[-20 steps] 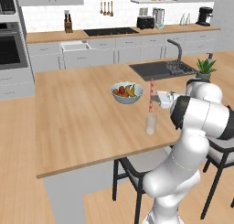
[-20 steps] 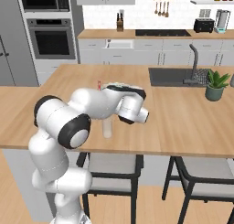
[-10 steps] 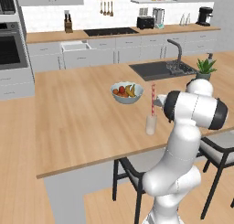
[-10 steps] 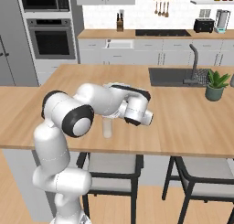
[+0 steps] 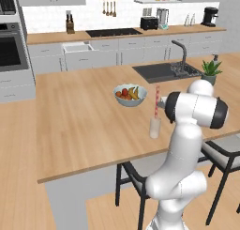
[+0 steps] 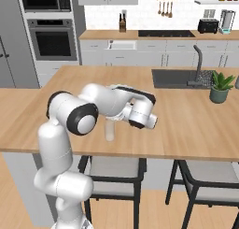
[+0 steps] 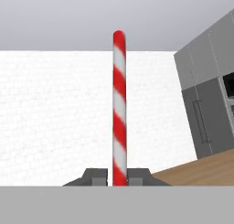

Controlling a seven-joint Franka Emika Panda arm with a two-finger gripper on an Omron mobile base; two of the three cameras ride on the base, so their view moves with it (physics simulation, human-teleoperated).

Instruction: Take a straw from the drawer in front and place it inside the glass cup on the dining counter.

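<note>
Straw [image 7: 119, 109], striped red and white, stands upright between the two dark finger tips [image 7: 135, 175] of the tool [image 7: 114, 176], which is closed narrowly on its lower end in the hand view; behind it there is a white tiled wall [image 7: 55, 118], a grey ceiling, tall grey cabinet doors [image 7: 205, 104] at the right and a wedge of light wood below them. In the left base view the straw [image 5: 157, 101] rises vertically right over the glass cup [image 5: 155, 127], its lower end at or just inside the rim; whether it touches the glass I cannot tell. The cup stands upright on the light-wood worktop [image 5: 79, 116] of the dining island, near the front edge, with the white fruit bowl [image 5: 130, 95] just behind it to the left and apart from it. The arm's white wrist and dark joint sit just to the right of the straw at its mid height. In the right base view the glass cup [image 6: 109, 130] shows below the forearm, which crosses above it and hides the straw there. Farther back on the worktop lie the dark sink [image 5: 161, 72] with its faucet [image 5: 180, 53] and a small potted plant [image 5: 212, 70] beside it. Black stools [image 6: 116, 176] stand under the front edge of the island.
</note>
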